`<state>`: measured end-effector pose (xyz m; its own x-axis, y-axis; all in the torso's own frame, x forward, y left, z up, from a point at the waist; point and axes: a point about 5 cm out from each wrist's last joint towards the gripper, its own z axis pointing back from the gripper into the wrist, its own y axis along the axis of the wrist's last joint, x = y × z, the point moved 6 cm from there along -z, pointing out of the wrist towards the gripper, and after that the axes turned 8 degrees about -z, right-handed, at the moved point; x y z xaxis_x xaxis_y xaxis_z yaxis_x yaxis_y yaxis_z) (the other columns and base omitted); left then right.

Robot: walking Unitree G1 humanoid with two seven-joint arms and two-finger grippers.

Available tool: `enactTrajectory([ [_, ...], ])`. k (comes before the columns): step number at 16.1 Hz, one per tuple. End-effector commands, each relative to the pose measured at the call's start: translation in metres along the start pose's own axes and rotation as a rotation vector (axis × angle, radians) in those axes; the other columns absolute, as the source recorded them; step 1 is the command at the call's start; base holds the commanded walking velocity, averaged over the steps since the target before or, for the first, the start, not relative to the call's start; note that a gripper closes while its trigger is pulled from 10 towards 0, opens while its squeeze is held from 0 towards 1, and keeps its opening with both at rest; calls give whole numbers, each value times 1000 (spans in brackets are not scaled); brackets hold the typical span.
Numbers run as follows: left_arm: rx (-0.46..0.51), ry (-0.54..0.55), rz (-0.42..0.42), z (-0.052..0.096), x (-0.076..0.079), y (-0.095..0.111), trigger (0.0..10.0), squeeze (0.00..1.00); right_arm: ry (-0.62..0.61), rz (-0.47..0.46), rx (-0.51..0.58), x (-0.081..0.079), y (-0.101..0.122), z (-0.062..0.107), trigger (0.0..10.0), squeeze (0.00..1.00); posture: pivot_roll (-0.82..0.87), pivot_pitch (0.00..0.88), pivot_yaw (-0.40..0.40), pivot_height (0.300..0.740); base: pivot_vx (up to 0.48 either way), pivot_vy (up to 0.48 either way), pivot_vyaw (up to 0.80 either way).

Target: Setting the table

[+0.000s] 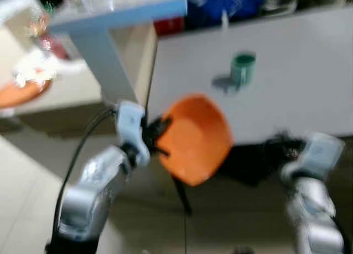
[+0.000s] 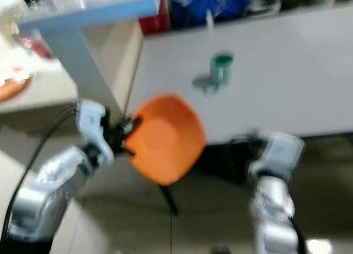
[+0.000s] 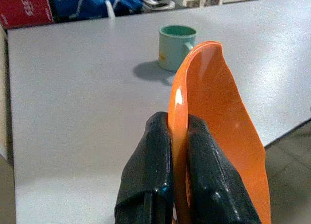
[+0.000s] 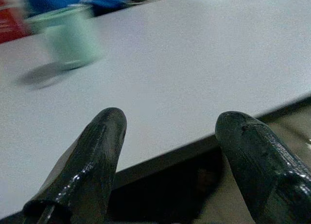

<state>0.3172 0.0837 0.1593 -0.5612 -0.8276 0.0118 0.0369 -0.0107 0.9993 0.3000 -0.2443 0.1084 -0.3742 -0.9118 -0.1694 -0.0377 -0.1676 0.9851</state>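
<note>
So your left hand is clamped on the rim of the orange plate, fingers pinching it from both sides, and the plate's held up on edge at the near edge of the white surface, sticking out past the fingertips toward the green mug. That mug stands further in on the surface, well apart from the plate. Your right hand has its fingers spread apart with nothing between them, sitting just off the surface's front edge.
</note>
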Motion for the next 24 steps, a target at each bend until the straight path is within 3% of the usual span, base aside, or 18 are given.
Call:
enactTrajectory([
  [1,17,51,-28,8,-15,8,0,0,-26,-16,-32,-3,-9,0,10000,0,-181,0,204,740,0,0,0],
  [6,49,27,-30,6,-8,18,0,0,95,47,69,-31,10,2,10000,0,-182,0,197,740,0,0,0],
  [12,30,109,-18,2,-29,11,0,0,318,32,-4,-71,-6,4,10000,0,-185,0,195,740,0,-73,0],
  [15,24,114,-11,4,-29,8,0,0,477,20,-85,-94,-17,12,10000,0,-188,0,196,740,0,-450,0],
  [18,12,124,-6,6,-31,2,0,0,563,61,-130,-93,-23,17,10000,0,-191,0,193,740,0,-430,0],
  [24,22,106,-16,1,-28,5,0,0,606,84,-170,-93,-31,27,10000,0,-204,0,201,740,273,-391,0],
])
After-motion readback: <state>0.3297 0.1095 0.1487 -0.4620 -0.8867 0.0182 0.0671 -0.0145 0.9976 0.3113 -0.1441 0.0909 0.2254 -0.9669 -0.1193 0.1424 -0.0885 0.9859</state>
